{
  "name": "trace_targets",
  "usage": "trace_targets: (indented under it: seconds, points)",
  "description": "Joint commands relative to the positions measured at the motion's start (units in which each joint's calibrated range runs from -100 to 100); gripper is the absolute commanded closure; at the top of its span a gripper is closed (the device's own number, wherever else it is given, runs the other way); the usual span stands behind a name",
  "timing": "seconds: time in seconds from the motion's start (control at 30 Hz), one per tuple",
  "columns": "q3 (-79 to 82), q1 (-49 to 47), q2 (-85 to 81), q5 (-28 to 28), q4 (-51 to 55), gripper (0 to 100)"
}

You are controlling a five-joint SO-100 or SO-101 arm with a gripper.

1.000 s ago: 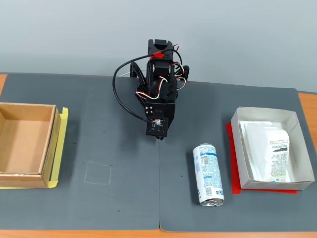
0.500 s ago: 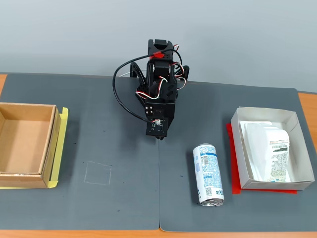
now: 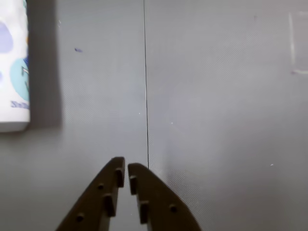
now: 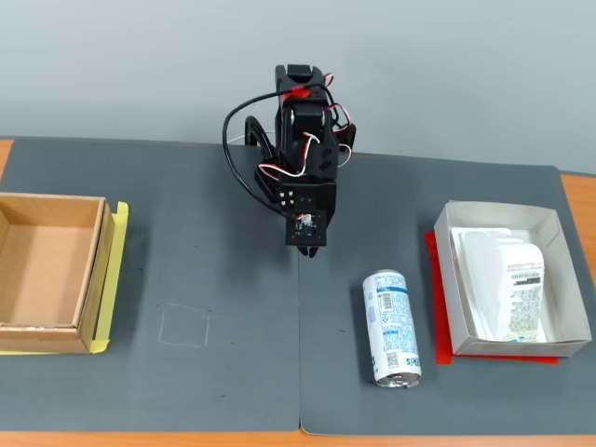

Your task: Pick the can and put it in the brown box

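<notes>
The can (image 4: 392, 326), white with blue and teal print, lies on its side on the grey mat, right of the centre seam. In the wrist view the can (image 3: 13, 67) shows only at the upper left edge. The brown box (image 4: 91, 272) stands empty at the far left on a yellow sheet. My gripper (image 3: 124, 166) is shut with nothing between its fingers and points down over the seam. In the fixed view the gripper (image 4: 306, 250) hangs below the black arm, up and to the left of the can and apart from it.
A white box (image 4: 447, 279) on a red sheet sits at the right edge and holds a white packet (image 4: 507, 279) with a barcode label. A faint square outline (image 4: 183, 325) marks the mat left of centre. The orange table edge shows along the front.
The arm has swung slightly to the right and lifted a little in the fixed view. The can and both boxes have not moved.
</notes>
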Motion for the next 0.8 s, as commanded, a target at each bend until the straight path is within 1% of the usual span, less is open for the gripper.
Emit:
trace_targets:
  seconds: [0.0, 0.17, 0.53, 0.77]
  points:
    - [-7.3, -0.2, 6.2, 0.1, -3.3, 99]
    - [-16.3, -0.2, 16.0, 0.1, -6.2, 99]
    - [-41.6, -0.3, 37.4, -0.3, -5.8, 99]
    - [-50.6, -1.8, 46.2, -0.3, -5.6, 99]
